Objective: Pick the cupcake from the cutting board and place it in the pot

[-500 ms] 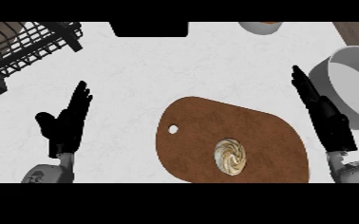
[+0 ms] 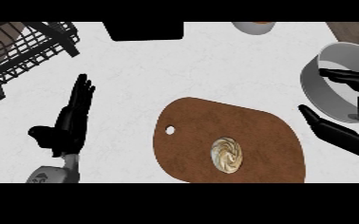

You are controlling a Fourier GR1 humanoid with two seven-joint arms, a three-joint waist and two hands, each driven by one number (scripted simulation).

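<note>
Cupcake waits on the board, untouched; the pot holds no cupcake yet.

The swirl-topped cream and tan cupcake (image 2: 227, 154) sits on the near half of the brown oval wooden cutting board (image 2: 259, 128), with no hand on it. The right hand (image 2: 335, 132) shows at the right edge, fingers straight and grasping nothing, just beside the grey round metal pot (image 2: 317, 83) at far right. The left hand (image 2: 70, 118) rests at the left, fingers up and relaxed, empty. By this view the pick, the carry and the placing all remain to be done.
</note>
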